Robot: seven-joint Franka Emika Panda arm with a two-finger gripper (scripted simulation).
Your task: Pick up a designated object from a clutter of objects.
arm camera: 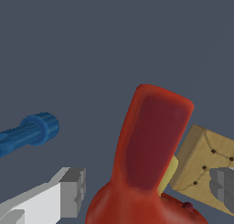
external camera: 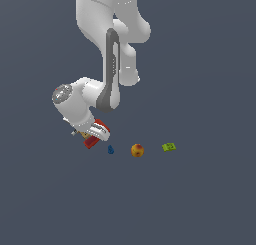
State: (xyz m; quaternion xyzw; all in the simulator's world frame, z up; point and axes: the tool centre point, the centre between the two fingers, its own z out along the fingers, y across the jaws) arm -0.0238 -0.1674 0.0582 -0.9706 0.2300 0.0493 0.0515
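The designated object [arm camera: 153, 145] is a glossy red elongated piece with rounded ends, lying on the dark floor. In the exterior view the designated object [external camera: 91, 141] peeks out beneath the white hand at the exterior view's left end of the clutter. My gripper [arm camera: 146, 191] is lowered over it and open, one grey fingertip [arm camera: 73, 193] on one side and the other beyond the tan boxy item. The red piece sits between the jaws; contact is not visible. In the exterior view my gripper [external camera: 96, 135] hides most of the piece.
A tan boxy item [arm camera: 205, 166] lies tight against the red piece, by one finger. A tiny blue piece [external camera: 110, 149], an orange-red ball [external camera: 137, 150] and a green flat block [external camera: 169, 147] lie in a row toward the exterior view's right.
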